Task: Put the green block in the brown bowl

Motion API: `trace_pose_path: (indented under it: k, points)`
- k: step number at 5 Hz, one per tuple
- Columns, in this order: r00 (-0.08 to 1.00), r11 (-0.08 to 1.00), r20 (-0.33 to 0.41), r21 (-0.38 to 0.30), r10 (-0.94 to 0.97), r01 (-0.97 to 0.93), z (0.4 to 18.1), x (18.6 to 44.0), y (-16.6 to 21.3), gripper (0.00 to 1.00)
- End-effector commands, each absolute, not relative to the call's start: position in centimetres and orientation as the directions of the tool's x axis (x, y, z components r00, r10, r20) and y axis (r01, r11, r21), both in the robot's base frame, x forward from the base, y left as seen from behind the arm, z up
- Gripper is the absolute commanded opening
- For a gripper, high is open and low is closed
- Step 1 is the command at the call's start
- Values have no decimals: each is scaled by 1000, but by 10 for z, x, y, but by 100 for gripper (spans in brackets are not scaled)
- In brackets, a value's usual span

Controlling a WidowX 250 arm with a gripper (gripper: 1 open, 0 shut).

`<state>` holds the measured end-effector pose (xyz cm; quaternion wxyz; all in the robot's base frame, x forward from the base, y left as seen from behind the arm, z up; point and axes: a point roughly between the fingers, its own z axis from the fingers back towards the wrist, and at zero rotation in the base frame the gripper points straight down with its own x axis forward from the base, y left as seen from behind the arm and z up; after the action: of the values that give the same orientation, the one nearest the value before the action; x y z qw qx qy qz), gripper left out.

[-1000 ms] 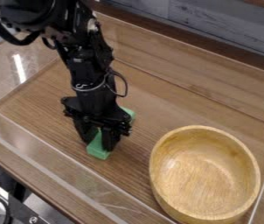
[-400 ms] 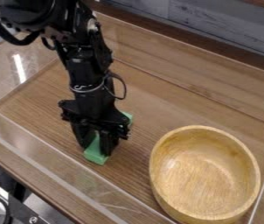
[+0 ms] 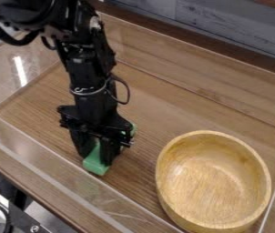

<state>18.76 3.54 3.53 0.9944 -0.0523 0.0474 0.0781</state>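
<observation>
The green block (image 3: 96,164) stands between the fingers of my black gripper (image 3: 96,153), which points straight down and is shut on it. The block shows in front of the fingers and, at the right, behind them, close to the wooden tabletop (image 3: 177,105); I cannot tell whether it touches the wood. The brown bowl (image 3: 213,180) sits to the right of the gripper, wide, shallow and empty, with a gap of bare wood between its rim and the block.
A low transparent wall (image 3: 55,187) runs along the table's front and left edge, just in front of the gripper. A grey wood-plank surface (image 3: 231,23) lies behind the table. The black arm (image 3: 73,45) rises up to the top left.
The gripper, with the green block in it, has shifted slightly left and toward the front edge. The bowl has not moved.
</observation>
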Motion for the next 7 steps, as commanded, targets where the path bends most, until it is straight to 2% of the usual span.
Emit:
trace_pose_path:
  k: [1,4,7]
  points:
    - [988,984,-56,-91,147,-151,53,194,38,0]
    - [988,984,-75,-106,138,-145,73,187,35,0]
    - [992,983,-79,-147,103,-114,111,183,12,0]
